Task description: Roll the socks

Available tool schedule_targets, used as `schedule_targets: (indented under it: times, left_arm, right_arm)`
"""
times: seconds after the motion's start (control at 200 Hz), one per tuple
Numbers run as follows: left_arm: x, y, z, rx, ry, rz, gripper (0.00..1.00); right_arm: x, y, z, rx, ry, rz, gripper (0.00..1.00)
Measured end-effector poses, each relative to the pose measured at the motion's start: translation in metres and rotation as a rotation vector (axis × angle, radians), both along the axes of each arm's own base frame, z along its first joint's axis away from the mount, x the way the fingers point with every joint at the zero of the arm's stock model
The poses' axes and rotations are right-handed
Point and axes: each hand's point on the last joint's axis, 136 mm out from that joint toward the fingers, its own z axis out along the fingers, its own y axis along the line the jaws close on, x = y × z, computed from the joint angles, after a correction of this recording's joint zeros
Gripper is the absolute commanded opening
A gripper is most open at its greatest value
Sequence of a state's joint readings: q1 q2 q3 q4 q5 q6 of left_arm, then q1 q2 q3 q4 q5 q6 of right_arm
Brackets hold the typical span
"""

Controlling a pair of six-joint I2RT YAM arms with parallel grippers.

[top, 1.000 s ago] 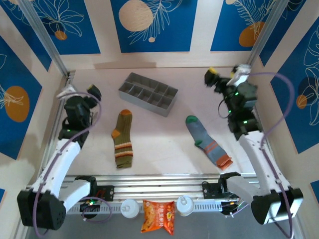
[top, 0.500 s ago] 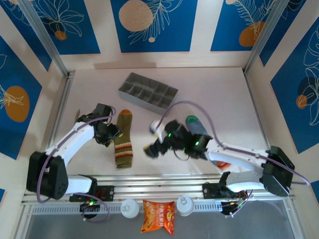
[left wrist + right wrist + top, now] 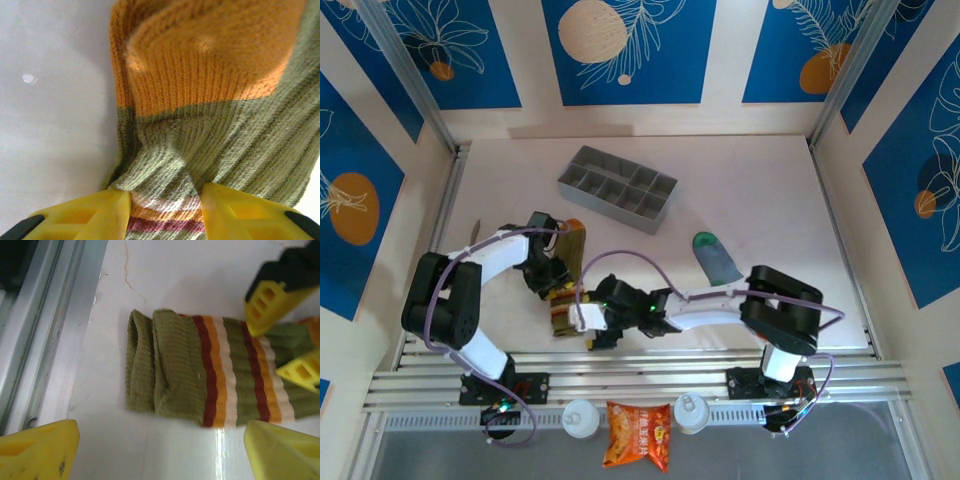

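Olive-brown sock (image 3: pixel 572 250) lies left of centre, long axis running near to far, cuff (image 3: pixel 141 371) nearest. The left gripper (image 3: pixel 165 200) pinches its middle. The right gripper (image 3: pixel 161 432), fingers spread wide, hovers just over the cuff.

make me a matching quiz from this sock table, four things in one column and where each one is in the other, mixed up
Things
1. olive-brown ribbed sock with orange toe and stripes
2. grey-blue knit sock with green toe
3. grey plastic compartment tray
4. orange foil snack packet

Places
A. far middle of the white table
B. pinched by the left end effector
C. in front of the near aluminium rails, off the table
D. lying loose, right of centre

Pairs: 1-B, 2-D, 3-A, 4-C
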State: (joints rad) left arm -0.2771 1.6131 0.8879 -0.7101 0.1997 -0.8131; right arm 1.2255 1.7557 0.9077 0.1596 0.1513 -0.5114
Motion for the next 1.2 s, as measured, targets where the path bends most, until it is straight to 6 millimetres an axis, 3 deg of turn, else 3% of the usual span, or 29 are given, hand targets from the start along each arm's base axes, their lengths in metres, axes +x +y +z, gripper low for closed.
schedule_targets:
  times: [0.255,0.575,0.72,0.865,1.04,1.201]
  left_arm:
    - [0.006,-0.002,0.002,-0.003,-0.007,-0.038,0.44]
    - [0.010,-0.004,0.002,-0.007,-0.016,-0.063,0.44]
    - [0.010,-0.004,0.002,-0.008,-0.016,-0.063,0.44]
    - [0.013,-0.005,0.006,-0.010,-0.028,-0.059,0.49]
    - [0.021,-0.004,0.035,-0.018,-0.108,-0.020,0.65]
    - [0.019,0.007,0.083,-0.010,-0.221,0.084,0.67]
  right_arm:
    - [-0.003,0.025,-0.016,-0.033,-0.111,0.086,0.64]
    - [0.002,0.023,-0.031,-0.076,-0.147,0.065,0.43]
    - [0.005,0.028,-0.034,-0.082,-0.135,0.041,0.25]
    - [0.016,0.028,-0.034,-0.093,-0.112,-0.005,0.14]
    - [0.020,0.026,-0.033,-0.103,-0.057,-0.054,0.03]
    - [0.020,0.024,-0.033,-0.104,0.029,-0.103,0.00]
